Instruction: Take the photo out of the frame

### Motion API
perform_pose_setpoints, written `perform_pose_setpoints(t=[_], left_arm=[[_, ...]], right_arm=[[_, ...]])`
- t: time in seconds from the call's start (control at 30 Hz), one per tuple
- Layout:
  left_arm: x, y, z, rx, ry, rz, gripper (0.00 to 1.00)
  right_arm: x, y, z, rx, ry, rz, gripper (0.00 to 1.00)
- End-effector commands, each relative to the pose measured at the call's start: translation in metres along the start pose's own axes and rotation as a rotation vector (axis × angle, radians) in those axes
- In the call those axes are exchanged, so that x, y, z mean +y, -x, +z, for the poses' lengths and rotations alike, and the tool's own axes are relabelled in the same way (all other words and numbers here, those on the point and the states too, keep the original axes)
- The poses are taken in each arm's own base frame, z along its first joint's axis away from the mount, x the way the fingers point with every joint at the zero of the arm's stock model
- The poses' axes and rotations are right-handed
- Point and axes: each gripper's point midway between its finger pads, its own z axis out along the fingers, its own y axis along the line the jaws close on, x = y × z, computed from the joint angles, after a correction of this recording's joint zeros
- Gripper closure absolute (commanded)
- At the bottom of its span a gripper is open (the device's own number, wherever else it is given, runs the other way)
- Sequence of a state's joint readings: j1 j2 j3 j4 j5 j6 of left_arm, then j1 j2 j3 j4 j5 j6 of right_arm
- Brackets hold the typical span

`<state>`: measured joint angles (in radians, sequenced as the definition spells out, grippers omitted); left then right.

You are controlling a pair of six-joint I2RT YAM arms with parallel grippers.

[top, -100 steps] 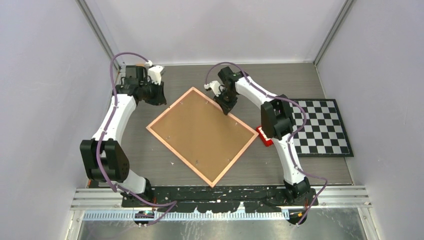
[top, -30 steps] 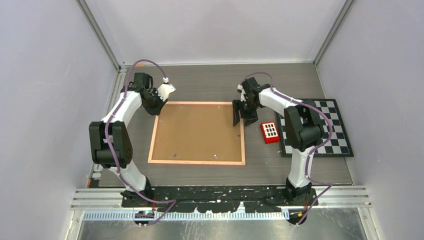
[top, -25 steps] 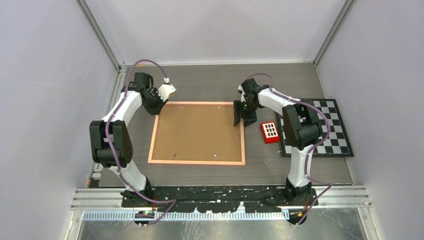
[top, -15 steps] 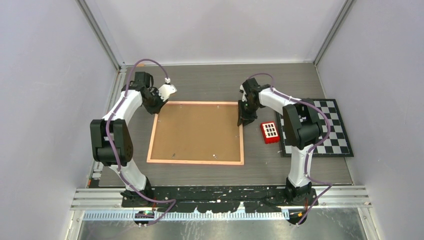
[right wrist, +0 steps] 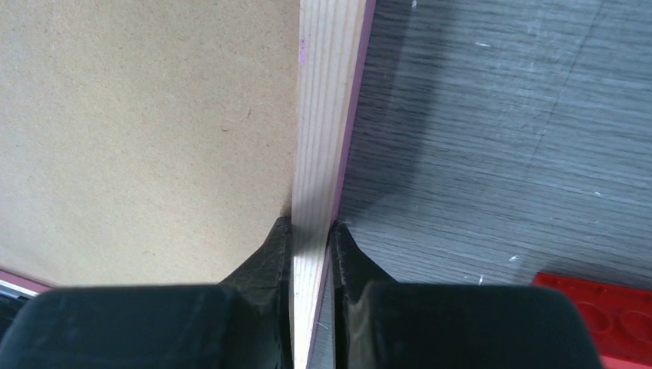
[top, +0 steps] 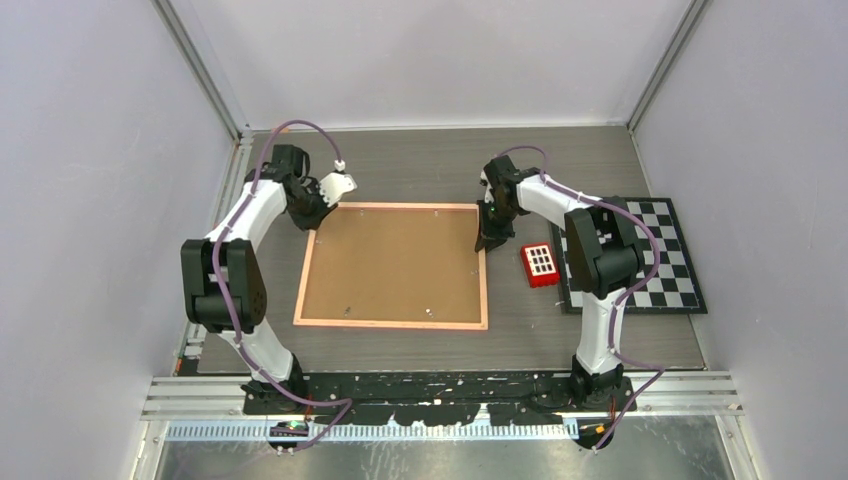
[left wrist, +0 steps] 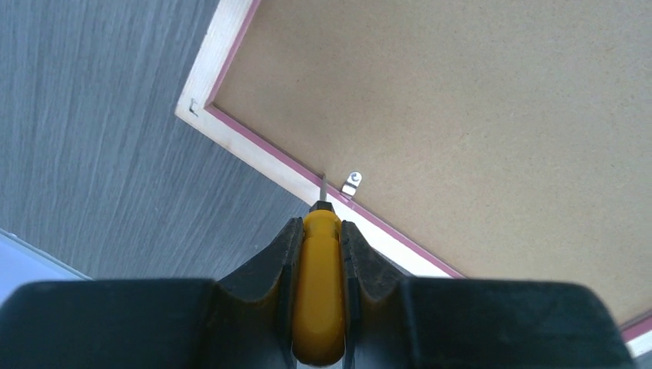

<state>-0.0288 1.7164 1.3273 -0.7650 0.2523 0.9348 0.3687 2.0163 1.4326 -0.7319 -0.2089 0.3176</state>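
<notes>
On grey tabletop, right end effector pinches frame rim; left end effector clamps probable screwdriver.

Shows white shells over black joints, trails purple cables along both arms, ends in matte black fingers.

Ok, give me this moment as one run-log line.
left gripper: shut on yellow-handled tool, tip beside metal clip | right gripper: shut on frame edge | frame: back up | photo: not visible
</notes>
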Motion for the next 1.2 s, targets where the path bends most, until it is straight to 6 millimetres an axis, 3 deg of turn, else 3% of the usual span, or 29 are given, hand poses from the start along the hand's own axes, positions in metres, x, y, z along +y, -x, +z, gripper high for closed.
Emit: perform_pose_setpoints(t=[0.0, 0.33, 0.7, 0.97, 1.17], left_arm=[[-0.039, -0.024, -0.012, 0.116, -0.117, -0.042, 1.00], [-0.059, -0.026, -0.013, 0.121, -0.157, -0.119, 1.00], [-0.069, -0.012, 0.004, 0.061, -0.107, -0.489, 1.00], [-0.077, 0.017, 0.004, -0.069, -0.139, -0.617, 1.00], [-0.080, 0.029, 0.013, -0.093, -0.152, -0.680, 1.00]], right_arm=[[-0.008, 0.000, 0.015, 0.007, -0.045, -0.002, 0.99], [-0.010, 0.000, 0.014, -0.001, -0.058, -0.005, 0.99], [-0.009, 0.002, 0.015, 0.000, -0.057, -0.005, 0.99], [-0.010, 0.001, 0.014, -0.003, -0.057, -0.009, 0.99], [-0.009, 0.002, 0.014, -0.002, -0.054, -0.007, 0.99]])
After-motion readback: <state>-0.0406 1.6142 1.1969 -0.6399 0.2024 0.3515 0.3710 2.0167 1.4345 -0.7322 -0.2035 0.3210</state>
